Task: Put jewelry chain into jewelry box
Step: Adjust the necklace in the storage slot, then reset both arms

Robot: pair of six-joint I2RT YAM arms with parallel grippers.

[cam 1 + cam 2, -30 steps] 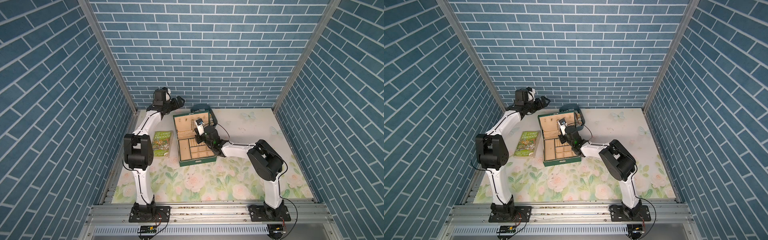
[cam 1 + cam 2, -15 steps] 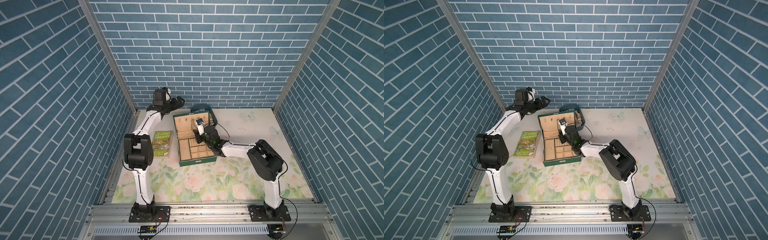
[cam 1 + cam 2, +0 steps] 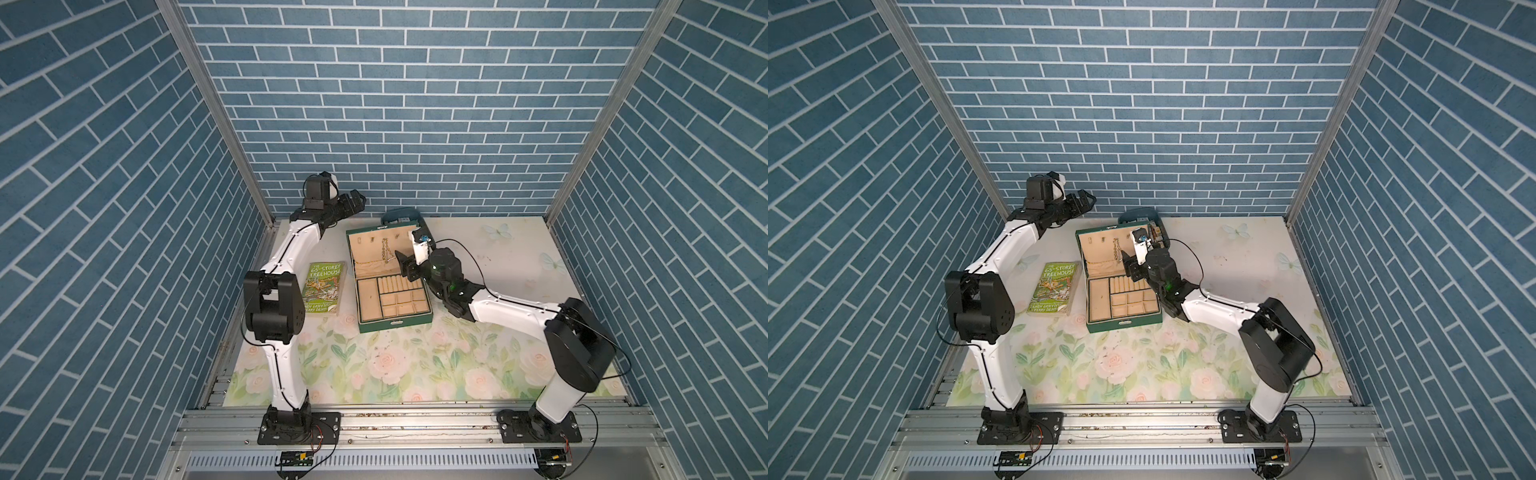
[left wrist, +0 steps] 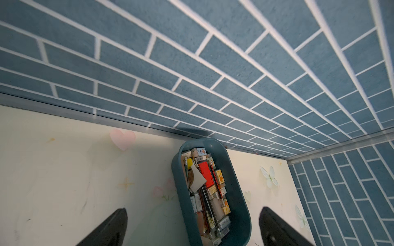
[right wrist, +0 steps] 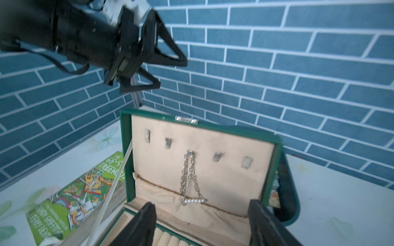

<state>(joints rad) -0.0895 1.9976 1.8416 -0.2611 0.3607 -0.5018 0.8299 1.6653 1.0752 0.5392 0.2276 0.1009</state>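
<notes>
Plainly, the chain (image 5: 189,176) is already in the box (image 5: 125,149). It hangs doubled from the middle hook (image 5: 189,151) of the upright lid, and its pearl bar rests against the pouch (image 5: 162,196) at the lid's foot. Hung that way it stays straight and off the tray, so it should not tangle among the ring rolls.

The right gripper (image 5: 201,209) sits just in front of the lid, high over the tray and facing the chain. Its jaws are well apart, one on each side of the chain, and they hold nothing and touch nothing. That reads as a release, with the hook alone carrying the weight. The wrist view is soft, so I cannot say whether the loop sits fully over the hook or only catches its tip.

The left gripper (image 3: 355,201) is raised beyond the box's far left corner, near the wall. It is fully open and empty, probably parked there to leave the lid clear. The tub (image 4: 236,191) stands behind the box and the book (image 3: 324,286) lies to its left. Neither is involved.
</notes>
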